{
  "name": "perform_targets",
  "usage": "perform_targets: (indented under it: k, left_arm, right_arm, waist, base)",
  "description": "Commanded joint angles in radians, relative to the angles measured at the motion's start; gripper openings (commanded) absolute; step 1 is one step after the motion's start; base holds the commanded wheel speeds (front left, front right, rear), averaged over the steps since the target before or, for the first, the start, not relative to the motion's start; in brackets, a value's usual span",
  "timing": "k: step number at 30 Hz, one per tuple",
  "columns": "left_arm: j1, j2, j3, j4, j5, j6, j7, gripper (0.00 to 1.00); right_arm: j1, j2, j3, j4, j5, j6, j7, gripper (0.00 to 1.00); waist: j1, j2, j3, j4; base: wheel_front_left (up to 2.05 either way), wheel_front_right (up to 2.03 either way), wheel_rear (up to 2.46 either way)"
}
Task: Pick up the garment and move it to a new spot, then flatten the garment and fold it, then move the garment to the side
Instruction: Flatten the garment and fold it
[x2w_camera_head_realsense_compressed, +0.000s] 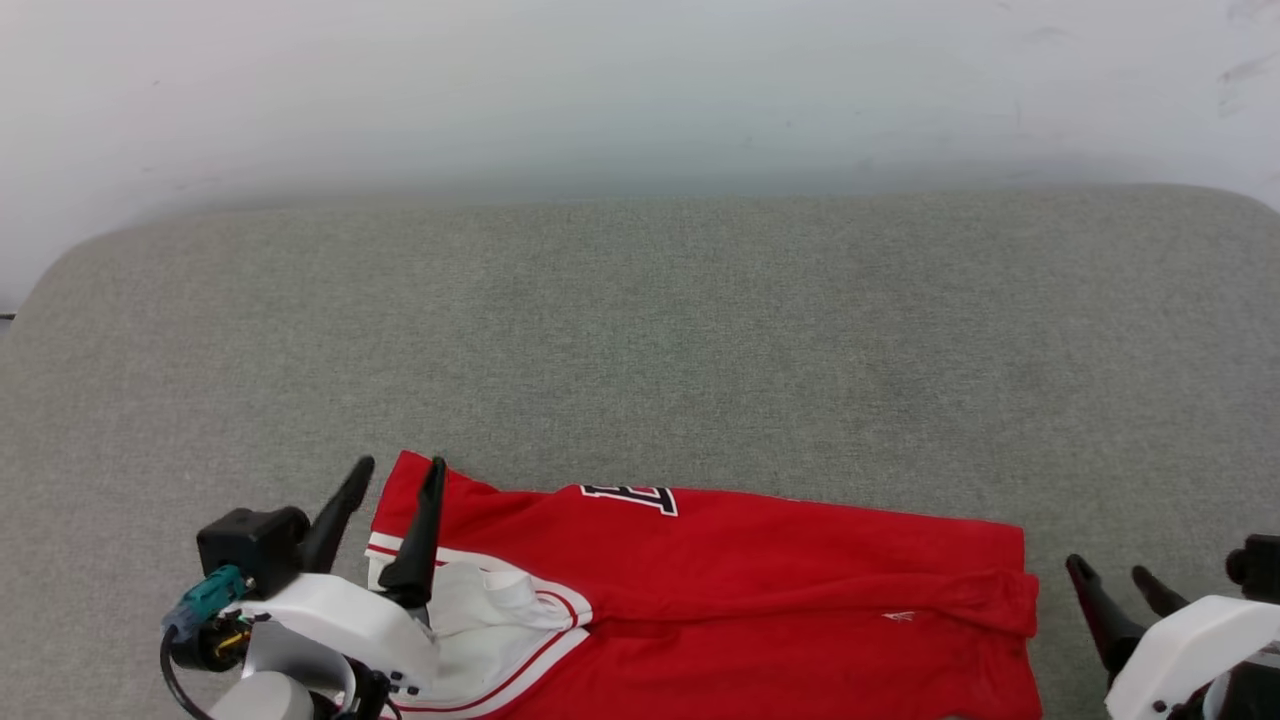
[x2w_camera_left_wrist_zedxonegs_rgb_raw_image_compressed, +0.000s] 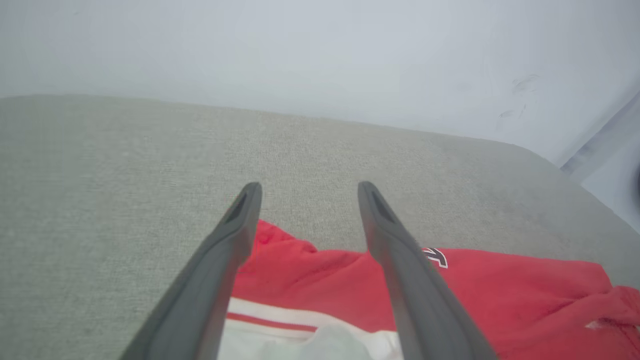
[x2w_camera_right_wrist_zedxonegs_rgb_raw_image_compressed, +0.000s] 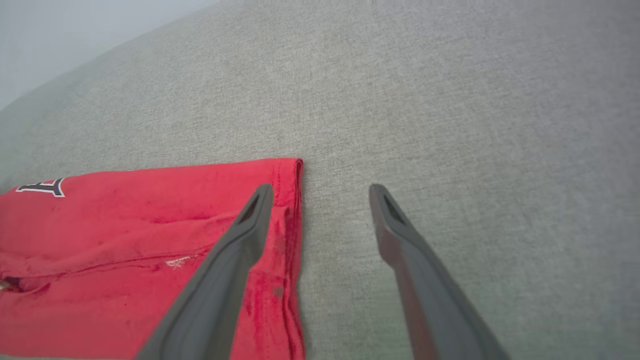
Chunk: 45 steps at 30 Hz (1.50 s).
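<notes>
Grey cloth-covered desk (x2w_camera_head_realsense_compressed: 700, 330) carries the red jersey-style garment (x2w_camera_head_realsense_compressed: 760, 570) lengthwise along its near edge; left tool (x2w_camera_head_realsense_compressed: 400, 463) straddles the sleeve end, right tool (x2w_camera_head_realsense_compressed: 1105, 566) seemingly just beyond the hem, both spread.

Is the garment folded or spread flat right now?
Folded: the garment lies as a narrow band, its lettering cut off at the far edge, one red layer lapping another lengthwise.
</notes>
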<state>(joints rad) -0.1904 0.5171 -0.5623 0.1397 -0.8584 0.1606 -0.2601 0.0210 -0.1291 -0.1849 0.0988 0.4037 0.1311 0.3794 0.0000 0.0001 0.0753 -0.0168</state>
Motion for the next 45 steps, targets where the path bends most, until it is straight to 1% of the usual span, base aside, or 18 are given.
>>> perform_targets:
  k: [1, 4, 9, 13, 17, 25, 26, 27, 28, 33, 39, 45]
  left_arm:
    - [0.024, -0.014, 0.032, -0.027, 0.048, 0.014, -0.006, 1.00]
    - [0.038, -0.038, 0.101, -0.089, 0.137, 0.034, -0.006, 1.00]
    - [0.067, -0.077, 0.190, -0.176, 0.248, 0.039, -0.006, 1.00]
    - [0.087, -0.111, 0.244, -0.218, 0.304, 0.026, -0.006, 1.00]
    - [0.103, -0.138, 0.282, -0.242, 0.341, 0.006, -0.006, 1.00]
    - [0.112, -0.180, 0.328, -0.240, 0.384, -0.037, -0.006, 1.00]
    - [0.112, -0.185, 0.332, -0.236, 0.389, -0.041, -0.006, 1.00]
    - [0.114, -0.189, 0.334, -0.233, 0.392, -0.044, -0.006, 1.00]
    - [0.115, -0.193, 0.337, -0.231, 0.396, -0.048, -0.006, 1.00]
    - [0.128, -0.206, 0.352, -0.219, 0.413, -0.062, -0.006, 1.00]
    - [0.150, -0.208, 0.358, -0.205, 0.429, -0.057, -0.006, 1.00]
    - [0.167, -0.207, 0.348, -0.199, 0.437, -0.055, -0.005, 1.00]
  right_arm:
    - [0.001, -0.006, -0.014, -0.018, -0.004, -0.001, 0.020, 1.00]
    - [0.000, -0.014, -0.022, -0.042, -0.022, -0.001, 0.074, 1.00]
    - [-0.018, -0.035, -0.004, -0.068, -0.040, -0.001, 0.170, 1.00]
    - [-0.032, -0.048, 0.013, -0.074, -0.048, -0.001, 0.237, 1.00]
    - [-0.039, -0.041, 0.044, -0.050, -0.046, -0.001, 0.292, 1.00]
    - [-0.043, 0.006, 0.122, 0.069, -0.004, 0.000, 0.339, 1.00]
    - [-0.041, 0.007, 0.133, 0.085, -0.001, 0.001, 0.345, 0.67]
    - [-0.043, 0.009, 0.138, 0.095, 0.007, 0.001, 0.342, 0.38]
    - [-0.047, 0.009, 0.143, 0.103, 0.011, 0.001, 0.338, 0.00]
    - [-0.070, -0.020, 0.127, 0.091, 0.012, -0.001, 0.309, 0.00]
    - [-0.093, -0.049, 0.083, 0.027, 0.004, -0.001, 0.292, 0.00]
    - [-0.082, -0.065, -0.021, -0.014, -0.018, -0.001, 0.312, 0.00]
  waist:
    - [0.0000, -0.0001, 0.005, 0.007]
    - [0.0000, -0.0001, 0.021, 0.018]
    - [0.0000, -0.0001, 0.054, 0.035]
    - [0.0000, -0.0001, 0.080, 0.052]
    - [0.0000, -0.0001, 0.105, 0.066]
    - [0.0000, -0.0001, 0.132, 0.080]
    - [0.0000, -0.0001, 0.133, 0.080]
    - [0.0000, -0.0001, 0.133, 0.080]
    - [0.0000, -0.0001, 0.133, 0.079]
    - [0.0000, -0.0001, 0.119, 0.069]
    - [0.0000, -0.0001, 0.093, 0.047]
    - [0.0000, -0.0001, 0.075, 0.033]
  base:
    - [0.00, 0.00, 0.00]
    - [0.00, 0.00, 0.00]
    - [0.00, 0.00, 0.00]
    - [0.00, 0.00, 0.00]
    - [0.00, 0.00, 0.00]
    - [0.00, 0.00, 0.00]
    - [0.00, 0.00, 0.00]
    - [0.00, 0.00, 0.00]
    - [0.00, 0.00, 0.00]
    - [0.00, 0.00, 0.00]
    - [0.00, 0.00, 0.00]
    - [0.00, 0.00, 0.00]
